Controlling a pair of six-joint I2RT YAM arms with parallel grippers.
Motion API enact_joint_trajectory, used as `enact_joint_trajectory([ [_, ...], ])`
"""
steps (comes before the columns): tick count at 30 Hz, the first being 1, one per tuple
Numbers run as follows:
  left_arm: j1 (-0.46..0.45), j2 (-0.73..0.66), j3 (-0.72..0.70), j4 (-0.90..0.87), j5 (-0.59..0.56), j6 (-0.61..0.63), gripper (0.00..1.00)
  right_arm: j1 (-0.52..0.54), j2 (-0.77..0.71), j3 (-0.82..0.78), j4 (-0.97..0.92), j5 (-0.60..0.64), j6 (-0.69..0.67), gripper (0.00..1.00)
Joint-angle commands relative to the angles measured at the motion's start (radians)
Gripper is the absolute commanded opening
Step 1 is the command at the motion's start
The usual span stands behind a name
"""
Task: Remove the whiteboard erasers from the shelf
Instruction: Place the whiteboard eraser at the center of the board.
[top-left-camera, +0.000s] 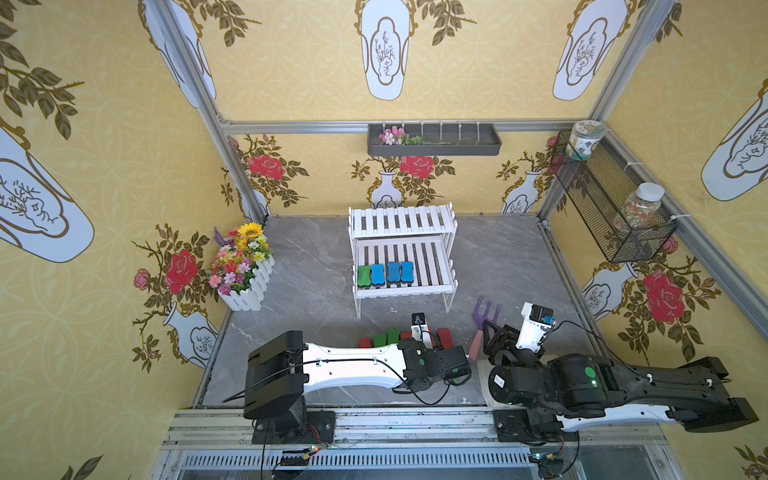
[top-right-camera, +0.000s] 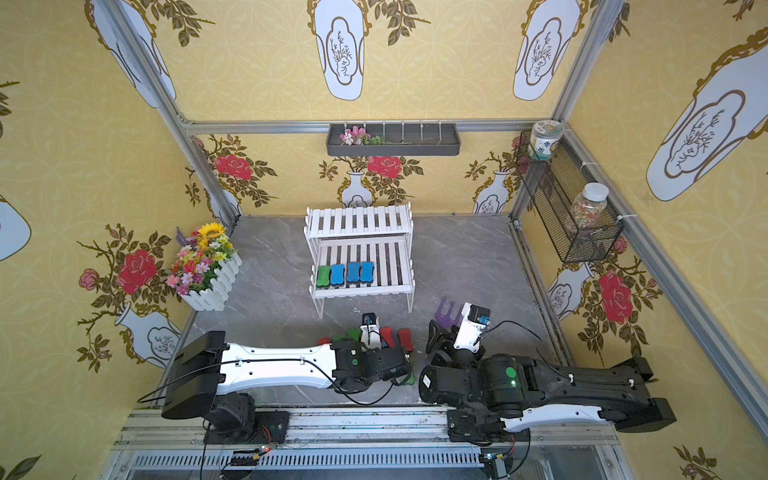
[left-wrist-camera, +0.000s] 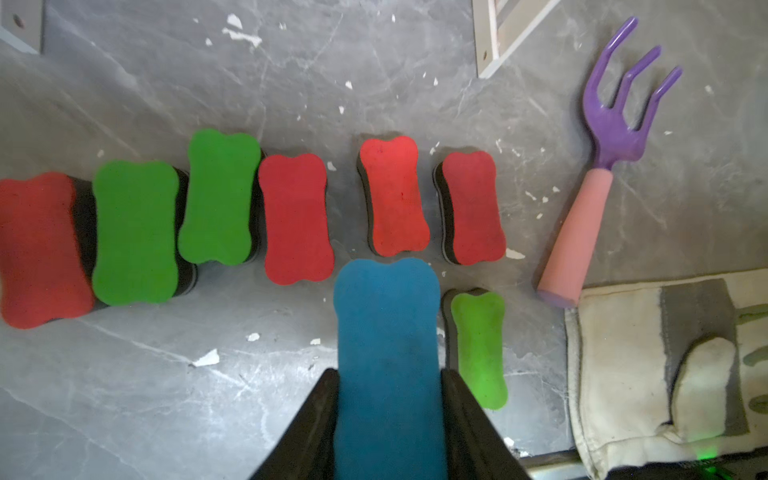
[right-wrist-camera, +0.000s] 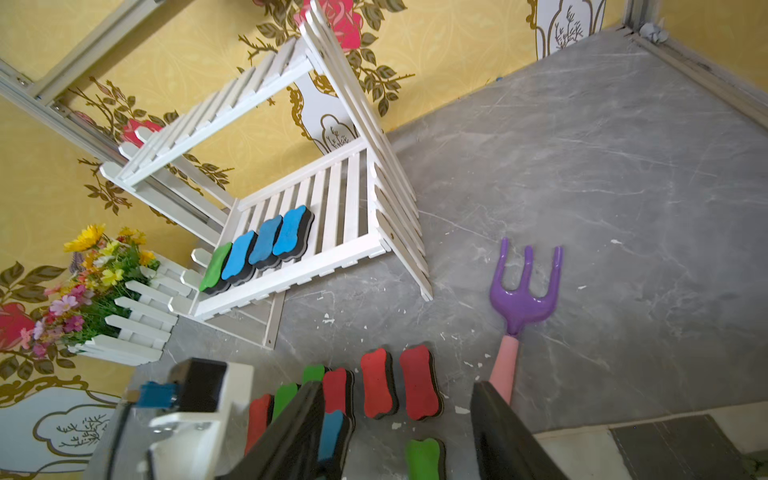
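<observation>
Left wrist view shows the grip that the arm mostly covers in both top views: the left gripper (left-wrist-camera: 388, 374) clamps a blue eraser (left-wrist-camera: 386, 324), which touches both fingers (left-wrist-camera: 316, 419). It is near seven erasers (left-wrist-camera: 295, 216) on the table (left-wrist-camera: 291, 62). In a top view, four erasers (top-left-camera: 384, 274) sit on the shelf (top-left-camera: 401, 292), lower tier. The right gripper (right-wrist-camera: 399, 390) gapes, holding nothing.

No legible text or labels.
</observation>
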Motion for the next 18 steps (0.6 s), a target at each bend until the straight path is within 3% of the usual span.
enact_joint_trajectory([
  [1,-0.001,0.041,0.033,0.011,0.092,0.015,0.41,-0.001,-0.01,0.033,-0.138,0.071,0.065,0.61],
  [8,0.017,0.066,0.021,0.028,0.195,0.038,0.39,0.001,-0.1,0.055,-0.26,0.11,0.166,0.6],
  [18,0.042,0.155,0.085,-0.013,0.201,0.062,0.34,0.001,-0.105,0.079,-0.273,0.149,0.164,0.6],
])
